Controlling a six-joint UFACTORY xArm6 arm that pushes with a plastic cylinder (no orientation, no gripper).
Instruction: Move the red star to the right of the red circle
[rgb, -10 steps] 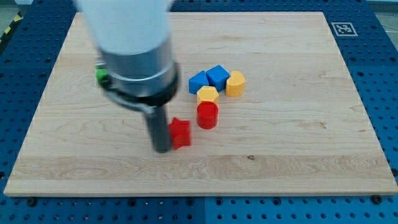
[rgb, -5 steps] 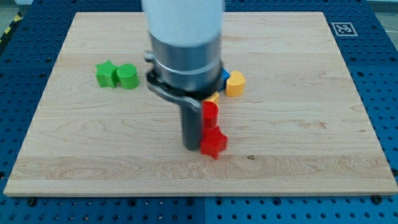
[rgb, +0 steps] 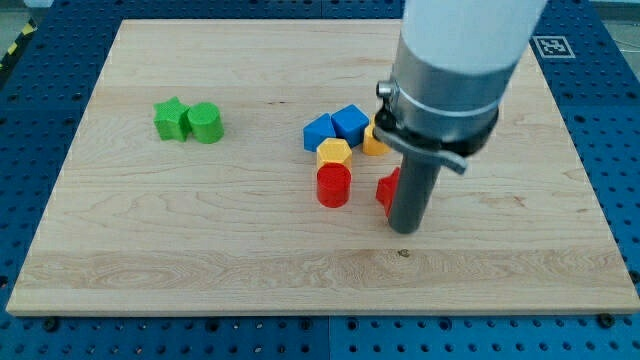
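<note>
Here, the scene reads from the red star outward.

Red star: the red star (rgb: 385, 190) lies on the view's right of the red circle (rgb: 333, 186), near it with a gap between; only its left part shows, the rest hidden behind the rod.

Tool: there are no jaws to be apart or together; the tool is a plain dark rod, and my tip (rgb: 404, 228) rests against the star's right and lower side.

Progress: judged from this layout, the star already sits about level with the circle and on its right, so the task looks close to done.

Doing the step well: any last nudge should be short and gentle, leaving the circle untouched. Lifting away cleanly matters, as dragging the rod sideways could pull the star out of line.

Neighbours: above the circle a yellow block (rgb: 334, 153) touches two blue blocks (rgb: 337, 126); another yellow block (rgb: 370, 140) peeks out beside the arm.

Farther off: a green star (rgb: 172, 119) and a green cylinder (rgb: 206, 123) touch at the view's left.

Surface: a pale wooden table (rgb: 200, 240), smooth.

Room: a blue perforated base surrounds it.
</note>
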